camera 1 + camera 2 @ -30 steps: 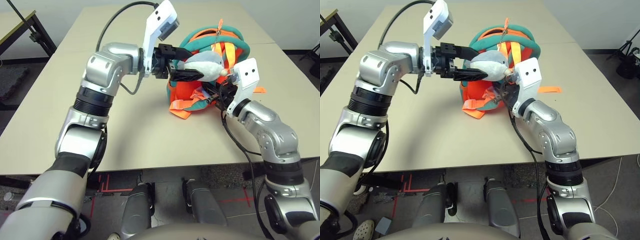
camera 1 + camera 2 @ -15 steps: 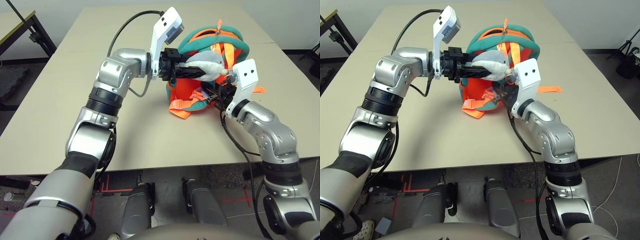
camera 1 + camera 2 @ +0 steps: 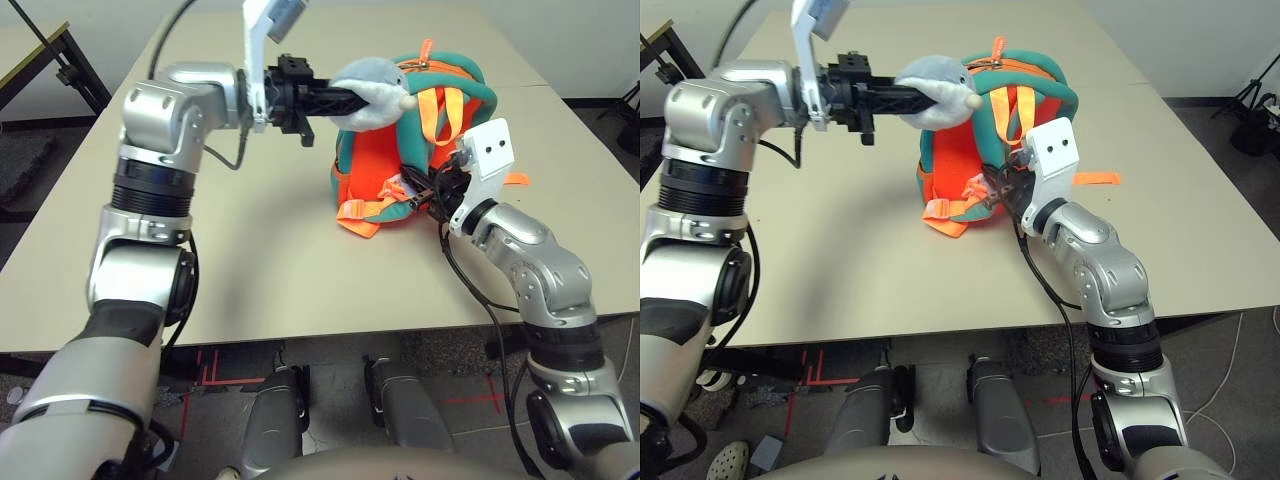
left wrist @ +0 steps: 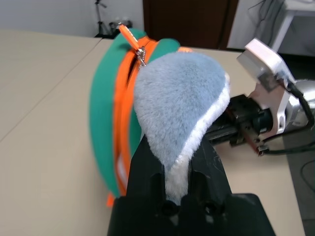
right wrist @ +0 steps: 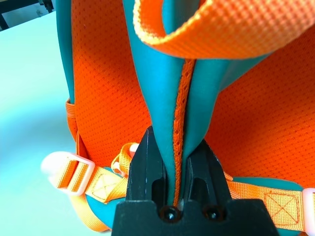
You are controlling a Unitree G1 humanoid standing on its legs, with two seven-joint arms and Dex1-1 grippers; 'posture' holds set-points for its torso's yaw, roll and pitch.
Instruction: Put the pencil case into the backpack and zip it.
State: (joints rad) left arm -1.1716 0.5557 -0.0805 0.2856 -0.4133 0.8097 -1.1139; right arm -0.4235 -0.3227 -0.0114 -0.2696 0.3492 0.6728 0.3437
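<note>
Backpack (image 3: 385,165) stands on the table (image 3: 250,250) between both tools. Nearest, the right tool (image 5: 172,162) is clamped on its teal strap (image 5: 170,98), steadying it. Beyond, the left tool (image 4: 172,167) pinches the plush fish (image 3: 370,80), likely pulling the zipper by it.

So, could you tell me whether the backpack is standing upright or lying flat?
Upright: the backpack stands on the table, its padded strap pinched by the right gripper.

Beige table (image 3: 300,270) with a seam across its top, black tripod legs (image 3: 1252,110) on the grey floor (image 3: 30,150)
</note>
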